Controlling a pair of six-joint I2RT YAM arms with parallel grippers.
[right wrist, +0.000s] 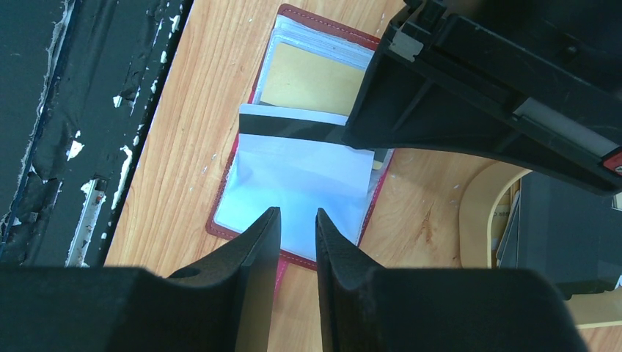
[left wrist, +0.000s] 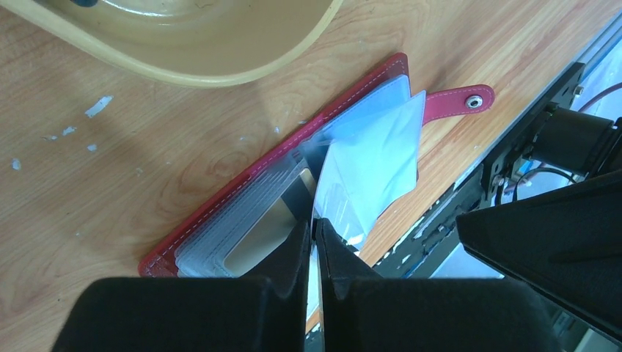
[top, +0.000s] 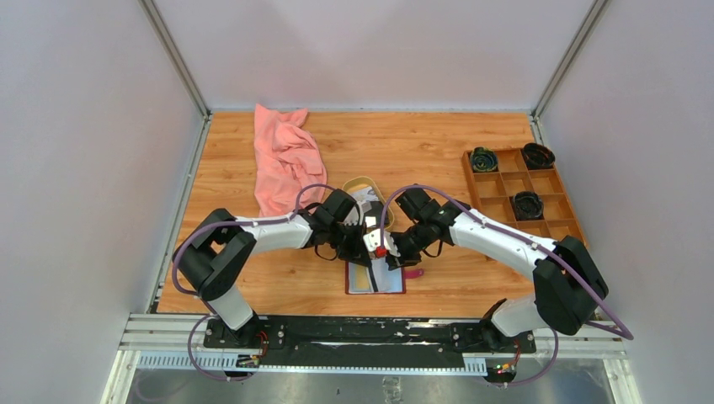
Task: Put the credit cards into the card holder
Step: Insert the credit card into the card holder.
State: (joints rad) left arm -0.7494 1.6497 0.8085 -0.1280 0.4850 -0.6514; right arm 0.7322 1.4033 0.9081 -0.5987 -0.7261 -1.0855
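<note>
Pinching card [right wrist: 293, 176] | left fingers [left wrist: 293, 257] | over card holder [left wrist: 451, 103] | right fingers [right wrist: 257, 249] apart

The top camera looks down from high at the near side, taking in the whole counter [top: 421, 143]. Both wrist cameras peer closely down past their own jaws, sharing the open card holder [right wrist: 293, 176].
</note>
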